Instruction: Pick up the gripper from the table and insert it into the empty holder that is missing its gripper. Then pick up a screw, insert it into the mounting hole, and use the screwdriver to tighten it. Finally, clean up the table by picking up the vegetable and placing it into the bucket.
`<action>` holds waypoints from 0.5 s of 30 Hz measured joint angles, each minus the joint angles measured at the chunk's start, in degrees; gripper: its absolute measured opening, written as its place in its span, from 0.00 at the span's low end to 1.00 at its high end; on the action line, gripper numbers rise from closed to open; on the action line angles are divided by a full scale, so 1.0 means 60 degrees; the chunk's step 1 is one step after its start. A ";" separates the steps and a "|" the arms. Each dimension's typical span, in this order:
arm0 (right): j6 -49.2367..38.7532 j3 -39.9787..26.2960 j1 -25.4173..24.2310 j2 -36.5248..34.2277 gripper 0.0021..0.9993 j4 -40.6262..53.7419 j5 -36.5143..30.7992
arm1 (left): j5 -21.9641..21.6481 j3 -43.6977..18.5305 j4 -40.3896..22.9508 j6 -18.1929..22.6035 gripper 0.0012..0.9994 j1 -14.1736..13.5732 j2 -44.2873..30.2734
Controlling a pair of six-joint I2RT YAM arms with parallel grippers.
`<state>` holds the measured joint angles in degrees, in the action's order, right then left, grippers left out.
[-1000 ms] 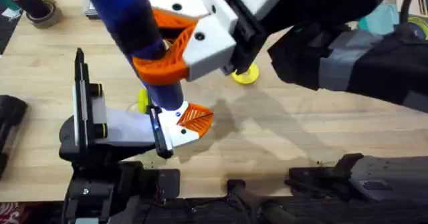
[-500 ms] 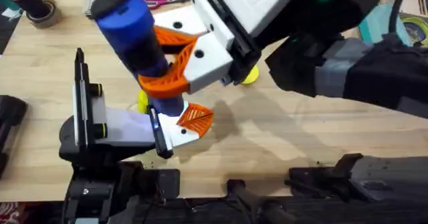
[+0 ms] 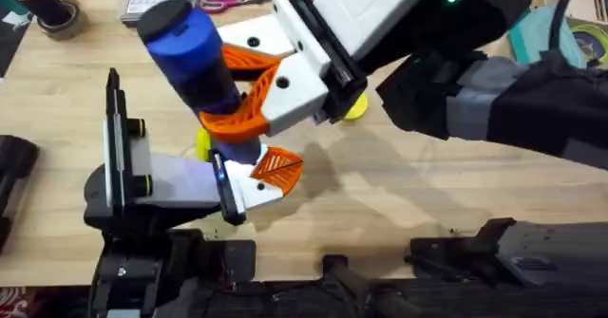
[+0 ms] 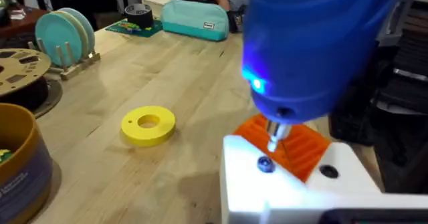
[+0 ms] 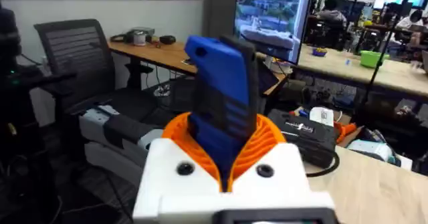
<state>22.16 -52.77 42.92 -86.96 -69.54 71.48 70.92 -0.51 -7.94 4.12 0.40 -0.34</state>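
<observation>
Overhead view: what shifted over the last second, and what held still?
The right gripper, clamped on the screwdriver, swung its top down-frame and rightward, uncovering more of the table's far edge. The tip stays at the holder; orange gripper and left arm unmoved.

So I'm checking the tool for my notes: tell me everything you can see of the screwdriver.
The screwdriver is a thick blue pen-shaped plastic tool with a dark top cap. The right claw clamps its body between orange ribbed pads. It stands roughly upright, leaning slightly. A blue light glows near its lower end, and its thin metal tip points down at a screw in the white holder.
</observation>
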 joint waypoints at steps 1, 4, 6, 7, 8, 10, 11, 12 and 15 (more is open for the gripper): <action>-0.0024 0.0000 0.0000 0.0000 0.02 0.0004 0.0000 | -0.0001 0.0000 -0.0003 0.0000 0.00 0.0000 0.0000; -0.0063 0.0000 0.0000 0.0000 0.02 0.0015 0.0000 | 0.0000 0.0000 0.0000 0.0000 0.00 0.0000 0.0000; -0.0095 0.0004 0.0000 0.0000 0.02 0.0023 0.0000 | -0.0001 0.0000 0.0000 -0.0001 0.00 0.0000 -0.0004; -0.0125 0.0011 0.0000 0.0000 0.02 0.0023 0.0000 | -0.0001 0.0000 0.0000 0.0000 0.00 0.0000 0.0000; -0.0150 0.0031 0.0000 0.0000 0.02 0.0023 0.0000 | -0.0001 0.0000 0.0000 -0.0004 0.00 0.0000 0.0000; -0.0190 0.0089 0.0000 0.0000 0.02 0.0026 0.0000 | -0.0001 0.0000 0.0000 0.0000 0.00 0.0000 0.0000; -0.0202 0.0111 0.0000 0.0000 0.02 0.0030 0.0000 | -0.0001 0.0000 0.0000 0.0000 0.00 0.0000 0.0000; -0.0205 0.0136 0.0000 0.0000 0.02 0.0028 0.0000 | -0.0001 -0.0002 0.0000 0.0000 0.00 0.0000 0.0000; -0.0205 0.0153 0.0000 0.0000 0.02 0.0030 0.0000 | -0.0001 -0.0001 0.0000 0.0000 0.00 0.0000 0.0000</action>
<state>20.93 -51.86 42.92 -86.96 -69.36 71.48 70.91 -0.52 -7.94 4.12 0.40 -0.34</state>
